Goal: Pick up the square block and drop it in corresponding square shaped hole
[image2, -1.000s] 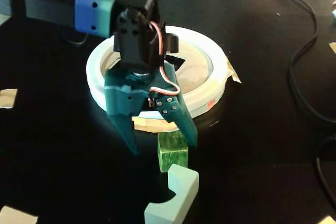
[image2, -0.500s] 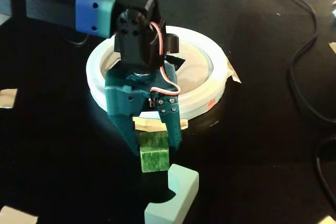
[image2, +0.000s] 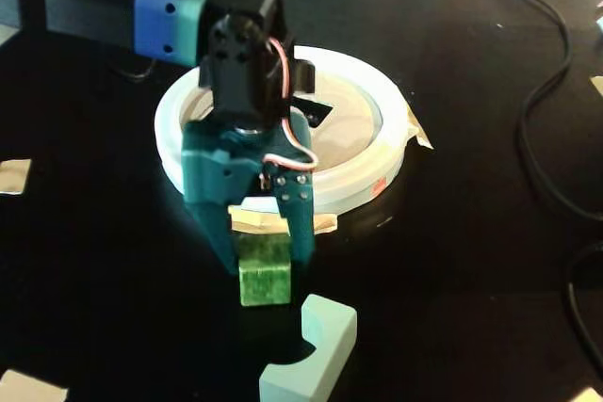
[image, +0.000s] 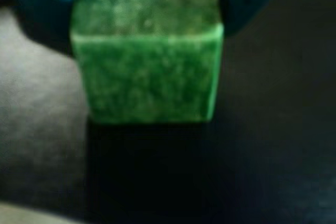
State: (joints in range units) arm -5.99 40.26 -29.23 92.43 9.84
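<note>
Gripper (image2: 264, 261) clamped on green cube (image2: 265, 270), cube upright on black table (image2: 452, 280), pale mint block (image2: 311, 350) just beside, white-ringed disc (image2: 363, 171) behind.

A black table (image2: 471, 280) carries everything. Far of centre in the fixed view lies a white plastic ring (image2: 377, 152) with a tan cardboard disc (image2: 353, 124) inside it. A bit of tan paper (image2: 325, 223) lies at the ring's near edge. Near that, a pale mint block (image2: 316, 355) with a curved notch rests at the near edge. The small green cube (image2: 265, 272) sits just far-left of it; whether it touches the table cannot be told. Black cables (image2: 542, 91) run along the right side. Pale scraps (image2: 14, 176) lie at the left.
</note>
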